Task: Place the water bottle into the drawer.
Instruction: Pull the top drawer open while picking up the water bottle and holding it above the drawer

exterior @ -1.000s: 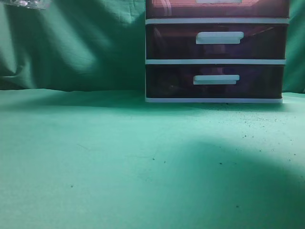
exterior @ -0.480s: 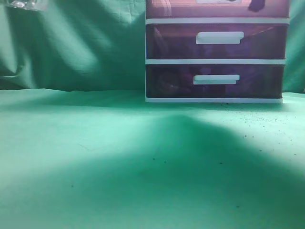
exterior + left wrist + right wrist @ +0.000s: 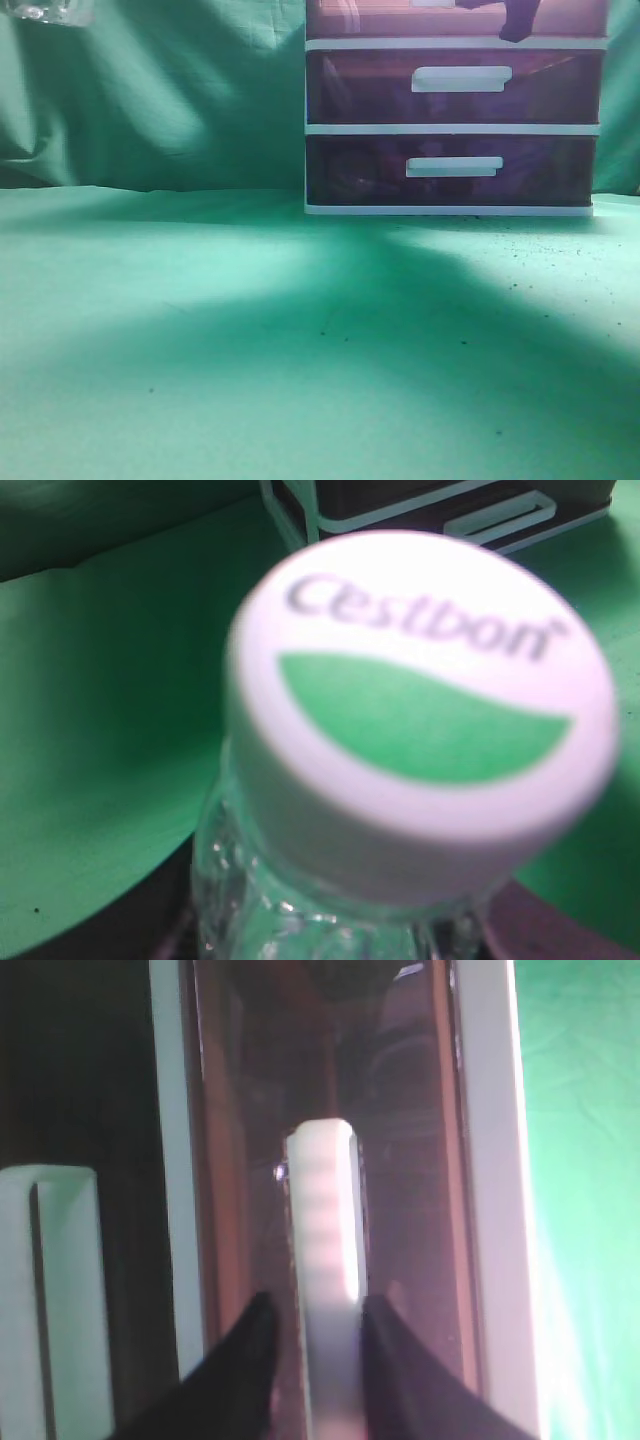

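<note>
Handle [image 3: 325,1280] and right hand [image 3: 318,1345] form the relation the next move turns on: in the right wrist view the pale bar of the top drawer [image 3: 390,1160] runs straight up the frame between the two dark fingers [image 3: 245,1370], one on each side and very close to it. Whether the pads already press on the bar cannot be told, so the hand reads as part-open around the handle and not yet plainly clamped. The bar's long axis lies along the gap between the fingers, so a pull straight back from the cabinet front should draw the drawer out.

In the exterior view only the dark tip of this hand shows, at the top drawer of the cabinet [image 3: 455,110] standing at the far side of the green worktop [image 3: 250,330].

The water bottle [image 3: 420,730] fills the left wrist view, white cap toward the camera, its long axis running up along the left hand. It seems to be carried, but the fingers are hidden. The cabinet lies ahead of and below it, well apart, so the right arm is far nearer the drawer.
</note>
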Robot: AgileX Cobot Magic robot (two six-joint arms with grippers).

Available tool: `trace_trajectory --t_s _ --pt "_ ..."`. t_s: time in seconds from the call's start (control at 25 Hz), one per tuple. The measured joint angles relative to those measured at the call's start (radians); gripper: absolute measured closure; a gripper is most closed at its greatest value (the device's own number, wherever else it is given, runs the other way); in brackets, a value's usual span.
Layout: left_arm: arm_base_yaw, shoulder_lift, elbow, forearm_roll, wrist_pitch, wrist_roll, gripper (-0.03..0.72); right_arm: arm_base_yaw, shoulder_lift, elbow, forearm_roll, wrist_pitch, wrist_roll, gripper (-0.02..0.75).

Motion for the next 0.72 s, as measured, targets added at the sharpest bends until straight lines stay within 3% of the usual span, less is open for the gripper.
trace_trajectory --t_s 0.08,0.12,0.4,0.72 --pt "0.0 0.0 0.0 0.0 0.013 0.0 0.373 0.0 0.0 -0.002 -0.004 -0.009 -0.003 0.636" --pt "0.0 0.0 0.0 0.0 0.02 0.0 0.373 0.0 0.0 -0.002 -0.014 -0.009 -0.013 0.65" --pt "0.0 0.0 0.0 0.0 0.029 0.0 0.373 0.0 -0.048 0.054 -0.016 -0.009 -0.026 0.642" --pt "0.0 0.0 0.0 0.0 0.029 0.0 0.373 0.0 -0.262 0.339 -0.018 -0.063 -0.026 0.642"
